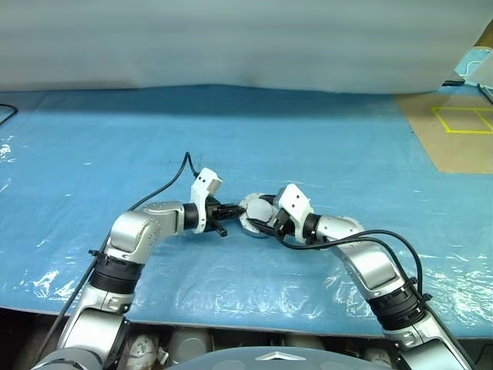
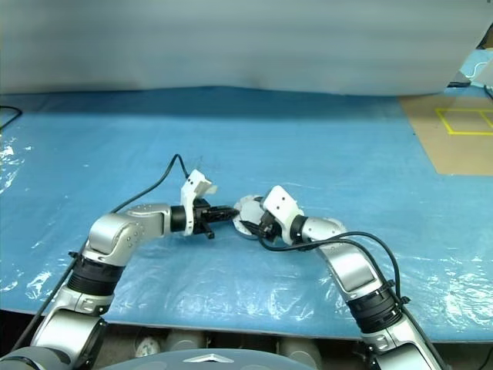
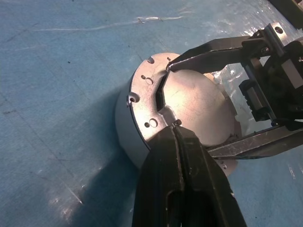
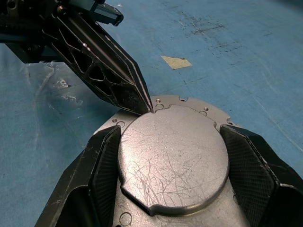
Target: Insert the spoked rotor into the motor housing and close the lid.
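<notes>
The motor housing (image 3: 130, 118) sits on the blue plastic-covered counter (image 1: 323, 146), toward its near edge and roughly midway between its left and right sides, resting flat on the sheet between the two hands. The lid (image 4: 173, 158) lies over the housing's face, its smooth grey outer side showing (fine scratches cross it), with a narrow dark gap along part of its rim in the left wrist view.

The right hand (image 4: 173, 165) has its two black fingers (image 4: 102, 165) spread wide, one on each side of the round lid and housing, touching its edges and gripping it across its width.

The left hand (image 3: 176, 126) has its fingers pressed together into a single point, holding nothing. Its tip rests on the housing's flat rim just at the lid's edge, beside a small notch in the lid and near the rim's screw holes.

A small pale scrap (image 4: 176, 61) lies on the counter well beyond the housing. A tan board with yellow tape lines (image 1: 458, 127) sits at the counter's far right corner.
</notes>
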